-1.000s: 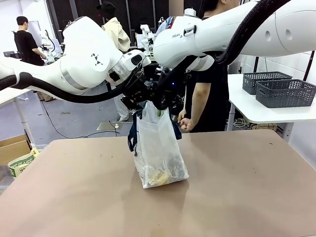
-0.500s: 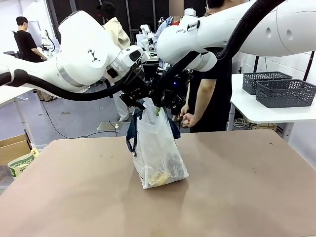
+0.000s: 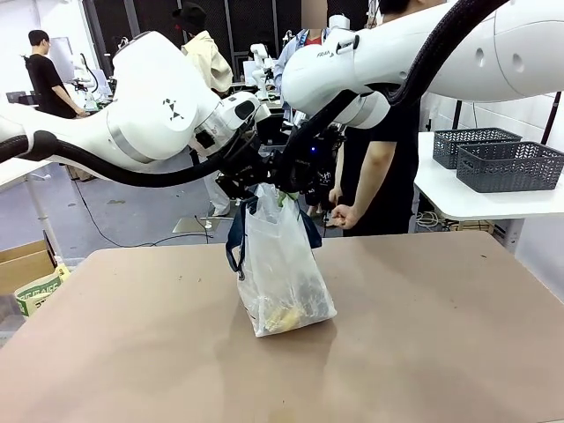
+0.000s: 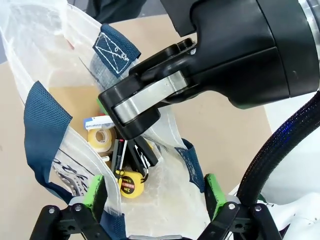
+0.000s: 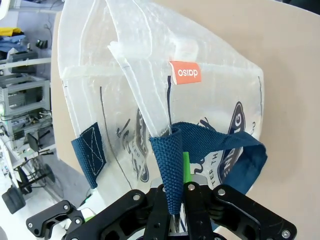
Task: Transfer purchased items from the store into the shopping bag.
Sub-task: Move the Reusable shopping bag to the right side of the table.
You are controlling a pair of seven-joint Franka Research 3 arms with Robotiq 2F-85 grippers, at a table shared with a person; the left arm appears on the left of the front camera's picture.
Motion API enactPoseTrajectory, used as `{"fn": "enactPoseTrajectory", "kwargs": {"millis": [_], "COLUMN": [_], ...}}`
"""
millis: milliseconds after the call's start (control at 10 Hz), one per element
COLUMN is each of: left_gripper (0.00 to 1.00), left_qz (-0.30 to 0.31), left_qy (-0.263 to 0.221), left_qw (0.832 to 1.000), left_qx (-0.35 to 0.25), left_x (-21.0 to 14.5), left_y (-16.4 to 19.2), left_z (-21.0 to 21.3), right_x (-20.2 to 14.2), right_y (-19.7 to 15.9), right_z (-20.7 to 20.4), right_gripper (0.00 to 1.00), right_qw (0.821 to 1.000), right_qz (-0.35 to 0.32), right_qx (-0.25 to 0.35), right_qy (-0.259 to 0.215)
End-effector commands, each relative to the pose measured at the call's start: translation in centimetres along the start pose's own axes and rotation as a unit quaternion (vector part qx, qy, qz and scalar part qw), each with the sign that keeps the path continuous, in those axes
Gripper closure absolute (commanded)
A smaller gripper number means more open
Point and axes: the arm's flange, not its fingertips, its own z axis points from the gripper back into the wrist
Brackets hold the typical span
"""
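Two tools are meeting at your shopping bag (image 3: 282, 273), which is standing upright mid-counter (image 3: 441, 335), long axis vertical, translucent white with navy handles. Your right tool (image 5: 176, 207) is pinching one strap (image 5: 170, 165); your left tool (image 4: 152, 192) is hanging spread above the mouth.

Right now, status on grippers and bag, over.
Right gripper shut on navy strap handle, overhanging mouth. Left gripper open above translucent plastic shopping bag; yellow tape measure inside.

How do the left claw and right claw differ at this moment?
The left claw is open; the right claw is shut on a navy strap handle. The left claw points down into the shopping bag; the right claw faces its printed outer side. Both sit at the bag's top.
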Motion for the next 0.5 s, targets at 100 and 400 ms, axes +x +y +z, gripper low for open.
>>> {"fn": "enactPoseTrajectory", "kwargs": {"millis": [100,400], "left_gripper": [0.0,0.0], "left_qz": [0.003,0.002], "left_qy": [0.01,0.017], "left_qw": [1.0,0.999], "left_qx": [0.021,0.043], "left_x": [-0.09,-0.14], "left_y": [-0.49,-0.81], "left_z": [-0.93,-1.24], "right_x": [-0.56,-0.58], "right_y": [-0.51,-0.47], "right_z": [-0.67,-0.86], "right_gripper": [1.0,1.0], "right_qw": [1.0,1.0], "right_qz": [0.003,0.002], "right_qx": [0.017,0.016], "right_qy": [-0.006,-0.005]}}
